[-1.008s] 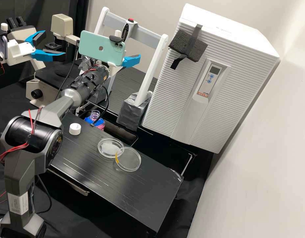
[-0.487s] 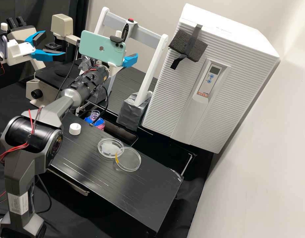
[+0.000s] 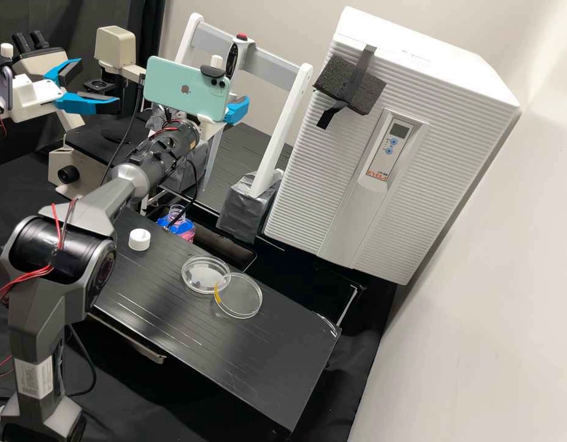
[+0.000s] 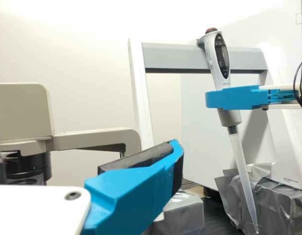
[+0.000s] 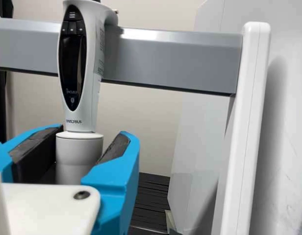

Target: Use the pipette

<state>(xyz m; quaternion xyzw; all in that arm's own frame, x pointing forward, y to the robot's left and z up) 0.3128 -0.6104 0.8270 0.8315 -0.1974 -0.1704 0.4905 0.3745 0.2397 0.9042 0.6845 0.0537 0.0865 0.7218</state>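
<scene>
A grey and white pipette (image 3: 233,58) hangs upright from the grey crossbar of a white stand (image 3: 277,64) at the back of the bench. My right gripper (image 3: 225,105) is open, with a blue finger on either side of the pipette's lower barrel (image 5: 80,147); small gaps show beside the barrel. From the left wrist view the pipette (image 4: 220,54) and its long clear tip hang down past the right gripper (image 4: 229,98). My left gripper (image 3: 98,80) is open and holds nothing, far left beside the microscope, well apart from the pipette; one of its fingers (image 4: 141,176) shows close up.
On the black platform (image 3: 234,362) lie two clear petri dishes (image 3: 204,274) (image 3: 240,296) and a white cap (image 3: 139,239); an open bottle of pink liquid (image 3: 176,218) stands just behind it. A microscope (image 3: 75,162) stands at the left. A large white ribbed machine (image 3: 388,141) stands right of the stand.
The right gripper has shifted a little to the left, closing in around the pipette. The left arm has shifted slightly left; the dishes and the bottle are as they were.
</scene>
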